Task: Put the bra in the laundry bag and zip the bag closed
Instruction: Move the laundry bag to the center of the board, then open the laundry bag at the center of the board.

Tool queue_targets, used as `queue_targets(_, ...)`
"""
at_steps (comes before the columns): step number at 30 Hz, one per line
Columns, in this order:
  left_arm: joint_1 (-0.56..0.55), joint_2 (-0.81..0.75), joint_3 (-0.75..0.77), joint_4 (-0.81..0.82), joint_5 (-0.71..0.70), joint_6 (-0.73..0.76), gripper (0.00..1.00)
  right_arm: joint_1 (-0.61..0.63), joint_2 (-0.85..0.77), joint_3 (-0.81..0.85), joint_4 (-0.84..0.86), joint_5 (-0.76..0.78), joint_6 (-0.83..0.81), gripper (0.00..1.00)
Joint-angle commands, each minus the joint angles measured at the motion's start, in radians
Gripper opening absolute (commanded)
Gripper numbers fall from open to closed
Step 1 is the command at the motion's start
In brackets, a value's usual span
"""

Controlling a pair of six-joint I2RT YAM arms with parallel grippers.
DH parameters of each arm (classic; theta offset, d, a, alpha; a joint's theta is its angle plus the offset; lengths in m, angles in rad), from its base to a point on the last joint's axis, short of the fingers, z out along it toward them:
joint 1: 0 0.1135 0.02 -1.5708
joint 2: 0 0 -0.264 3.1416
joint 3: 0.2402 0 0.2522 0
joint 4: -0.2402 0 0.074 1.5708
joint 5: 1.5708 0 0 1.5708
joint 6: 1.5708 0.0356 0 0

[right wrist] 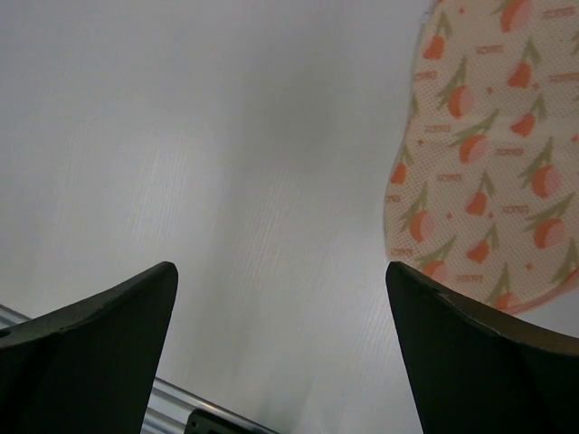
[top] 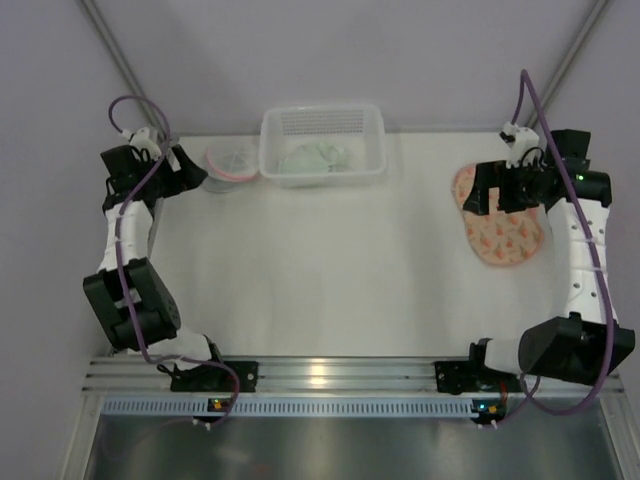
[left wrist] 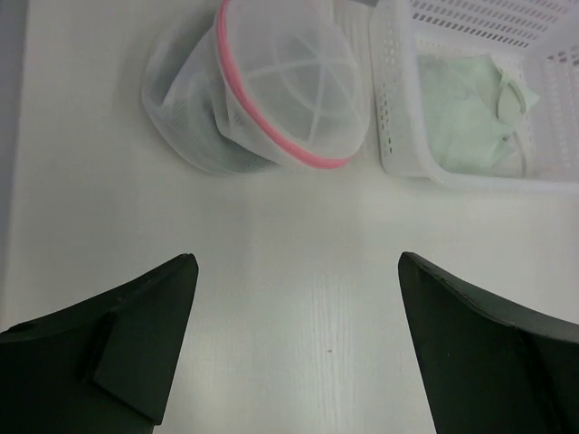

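A pale green bra (top: 320,157) lies in a white perforated basket (top: 372,140) at the back; it also shows in the left wrist view (left wrist: 466,117). A white mesh dome bag with a pink rim (top: 230,162) lies on its side left of the basket, seen close in the left wrist view (left wrist: 280,86). A flat mesh bag with an orange tulip print (top: 500,235) lies at the right, also in the right wrist view (right wrist: 488,154). My left gripper (top: 190,175) (left wrist: 296,262) is open and empty, just short of the dome bag. My right gripper (top: 487,195) (right wrist: 280,268) is open and empty over the tulip bag's left edge.
The basket (left wrist: 398,136) touches the dome bag's right side. The table's metal front rail (top: 320,375) runs along the near edge and shows at the bottom of the right wrist view (right wrist: 194,407). Grey walls stand behind and at both sides.
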State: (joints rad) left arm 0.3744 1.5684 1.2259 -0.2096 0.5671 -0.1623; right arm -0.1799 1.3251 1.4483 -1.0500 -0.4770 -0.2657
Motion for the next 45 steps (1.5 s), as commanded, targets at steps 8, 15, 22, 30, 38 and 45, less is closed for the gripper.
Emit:
queue_targets(8,0.0,-0.441,0.076,-0.367,-0.153,0.458,0.98,-0.035,-0.072,-0.002,0.009,0.133,-0.078,0.99)
queue_targets(15,0.0,-0.509,0.148,-0.638,-0.076,0.463,0.98,-0.098,0.198,0.089,-0.14,0.208,-0.115,0.99)
queue_targets(22,-0.002,-0.488,0.143,-0.738,0.028,0.465,0.94,-0.248,0.4,0.211,-0.133,0.198,-0.147,0.84)
queue_targets(30,-0.002,-0.441,0.142,-0.74,0.047,0.362,0.91,-0.277,0.67,0.458,-0.194,0.255,-0.175,0.61)
queue_targets(38,-0.002,-0.416,0.159,-0.74,0.043,0.342,0.91,-0.306,0.801,0.572,-0.187,0.307,-0.199,0.54)
queue_targets(45,-0.008,-0.387,0.158,-0.737,0.065,0.305,0.9,-0.308,0.824,0.474,-0.11,0.337,-0.213,0.5)
